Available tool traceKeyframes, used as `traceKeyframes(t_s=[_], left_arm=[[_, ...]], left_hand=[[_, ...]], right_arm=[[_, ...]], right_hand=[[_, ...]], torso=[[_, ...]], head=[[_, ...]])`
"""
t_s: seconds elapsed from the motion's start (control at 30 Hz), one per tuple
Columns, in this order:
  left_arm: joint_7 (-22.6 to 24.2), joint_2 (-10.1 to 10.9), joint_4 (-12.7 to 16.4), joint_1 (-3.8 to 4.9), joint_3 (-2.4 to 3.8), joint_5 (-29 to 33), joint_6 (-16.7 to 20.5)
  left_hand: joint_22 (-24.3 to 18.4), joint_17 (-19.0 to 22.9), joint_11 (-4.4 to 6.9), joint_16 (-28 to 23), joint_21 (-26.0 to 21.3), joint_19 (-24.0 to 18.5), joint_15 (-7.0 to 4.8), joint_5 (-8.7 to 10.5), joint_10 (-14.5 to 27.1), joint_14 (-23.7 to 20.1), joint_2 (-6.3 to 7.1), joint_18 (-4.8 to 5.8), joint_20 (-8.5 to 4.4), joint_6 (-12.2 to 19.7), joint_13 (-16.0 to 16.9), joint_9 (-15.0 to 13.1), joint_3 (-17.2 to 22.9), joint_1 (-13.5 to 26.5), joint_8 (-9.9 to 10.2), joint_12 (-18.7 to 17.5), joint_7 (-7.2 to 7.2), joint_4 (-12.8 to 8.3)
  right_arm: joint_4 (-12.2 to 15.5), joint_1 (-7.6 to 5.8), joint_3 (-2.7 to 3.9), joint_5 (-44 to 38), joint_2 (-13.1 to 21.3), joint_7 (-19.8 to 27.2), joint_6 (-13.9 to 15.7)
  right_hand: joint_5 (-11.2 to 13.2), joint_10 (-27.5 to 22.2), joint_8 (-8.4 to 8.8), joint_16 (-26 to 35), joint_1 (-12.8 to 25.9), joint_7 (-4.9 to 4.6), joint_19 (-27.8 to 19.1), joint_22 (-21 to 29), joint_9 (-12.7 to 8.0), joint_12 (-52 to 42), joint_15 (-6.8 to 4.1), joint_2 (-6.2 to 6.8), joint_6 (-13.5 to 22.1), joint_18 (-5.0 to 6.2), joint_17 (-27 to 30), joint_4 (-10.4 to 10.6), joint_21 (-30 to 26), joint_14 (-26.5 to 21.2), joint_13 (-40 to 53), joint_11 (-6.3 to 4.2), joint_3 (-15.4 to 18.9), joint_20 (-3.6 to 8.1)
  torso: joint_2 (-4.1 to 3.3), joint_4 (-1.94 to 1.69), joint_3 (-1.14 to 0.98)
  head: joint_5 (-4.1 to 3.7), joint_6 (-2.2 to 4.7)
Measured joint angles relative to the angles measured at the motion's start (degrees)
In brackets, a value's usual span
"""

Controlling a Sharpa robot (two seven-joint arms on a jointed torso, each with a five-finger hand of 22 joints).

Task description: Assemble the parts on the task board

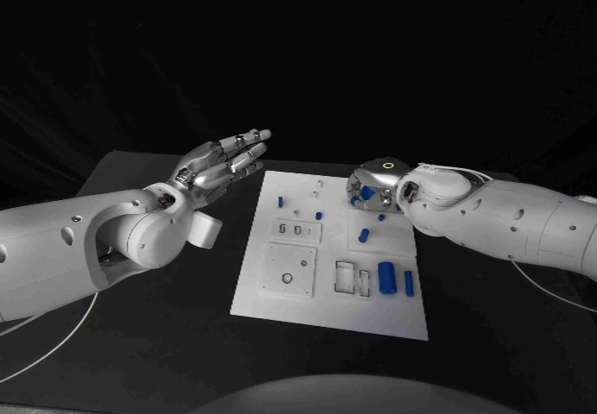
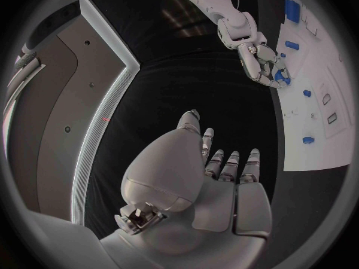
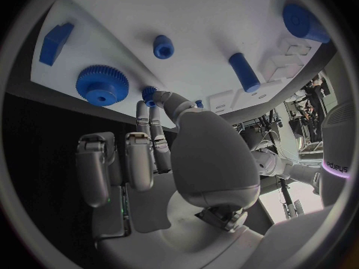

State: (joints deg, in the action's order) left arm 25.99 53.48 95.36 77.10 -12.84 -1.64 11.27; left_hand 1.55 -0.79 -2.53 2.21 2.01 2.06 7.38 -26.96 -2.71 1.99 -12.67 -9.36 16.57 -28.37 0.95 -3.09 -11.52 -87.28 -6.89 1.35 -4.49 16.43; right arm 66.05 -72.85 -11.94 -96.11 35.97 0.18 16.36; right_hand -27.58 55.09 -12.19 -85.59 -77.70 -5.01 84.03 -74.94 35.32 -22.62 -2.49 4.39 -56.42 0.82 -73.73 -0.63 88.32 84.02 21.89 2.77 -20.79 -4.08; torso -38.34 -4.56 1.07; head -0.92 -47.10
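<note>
Here the left hand [image 1: 222, 164] hovers with nothing in it while the right hand [image 1: 373, 188] pinches a small blue part [image 3: 149, 94] over the task board [image 1: 311, 297].

From left to right: the left hand is raised above the black table [image 1: 149, 345] just beside the board's far left edge, its fingers [image 2: 232, 164] straight and slightly apart. The white board lies in the middle of the table, with blue parts scattered on it, among them a gear [image 3: 102, 85], a cylinder [image 3: 244, 72] and a block [image 3: 55, 42]. The right hand is over the board's far right part, thumb and fingers closed on the small blue piece, close above the surface.
</note>
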Motion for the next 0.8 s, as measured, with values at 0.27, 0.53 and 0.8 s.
traceKeyframes(t_s=[0.27,0.53,0.8], left_arm=[[0.0,0.0,-0.1,0.0,0.0,0.0,0.7],[0.2,1.2,0.0,0.03,0.0,-0.1,1.7],[0.5,1.6,0.3,0.01,-0.02,-0.2,3.4]], left_hand=[[0.0,0.1,-0.1,0.0,0.0,0.0,-1.76,0.01,-0.1,-0.7,0.0,0.0,0.0,-0.2,0.1,0.0,-0.4,0.0,-0.3,0.5,-0.2,0.4],[0.0,0.2,-0.1,-0.5,-0.9,-0.8,-1.97,1.92,-0.1,-0.9,-0.37,-0.01,-0.67,0.9,0.1,0.0,-2.2,2.9,-0.3,1.1,0.23,0.4],[0.0,0.3,0.31,-0.7,-1.2,-1.4,-2.51,10.27,0.3,-1.5,-0.21,-0.01,-1.03,4.0,0.1,0.3,-4.7,6.6,0.5,1.7,1.12,0.4]], right_arm=[[1.1,-3.05,0.75,1.0,-1.1,0.1,1.1],[-2.3,-3.7,1.14,2.9,-4.6,0.1,1.3],[-7.1,-3.79,1.24,4.3,-8.6,0.1,0.3]], right_hand=[[0.0,0.0,-0.22,0.0,0.0,0.1,0.0,0.0,0.3,0.0,0.0,0.0,-0.3,0.0,-0.1,0.0,0.0,0.0,0.1,0.0,0.0,0.0],[0.4,0.0,-0.22,0.0,0.0,0.1,0.0,0.0,0.4,0.0,0.01,0.0,-0.3,0.0,0.3,0.0,0.0,0.0,0.1,0.0,0.3,0.0],[0.7,0.4,0.08,0.0,0.0,0.01,0.0,0.0,0.5,0.5,0.01,0.01,-0.1,0.0,0.7,0.0,0.0,0.0,-0.3,-0.4,0.3,-0.01]], torso=[[-0.12,-0.21,0.0],[-0.7,-0.8,0.1],[-1.37,-1.56,0.39]], head=[[-0.52,0.06],[-1.38,0.1],[-1.98,0.18]])
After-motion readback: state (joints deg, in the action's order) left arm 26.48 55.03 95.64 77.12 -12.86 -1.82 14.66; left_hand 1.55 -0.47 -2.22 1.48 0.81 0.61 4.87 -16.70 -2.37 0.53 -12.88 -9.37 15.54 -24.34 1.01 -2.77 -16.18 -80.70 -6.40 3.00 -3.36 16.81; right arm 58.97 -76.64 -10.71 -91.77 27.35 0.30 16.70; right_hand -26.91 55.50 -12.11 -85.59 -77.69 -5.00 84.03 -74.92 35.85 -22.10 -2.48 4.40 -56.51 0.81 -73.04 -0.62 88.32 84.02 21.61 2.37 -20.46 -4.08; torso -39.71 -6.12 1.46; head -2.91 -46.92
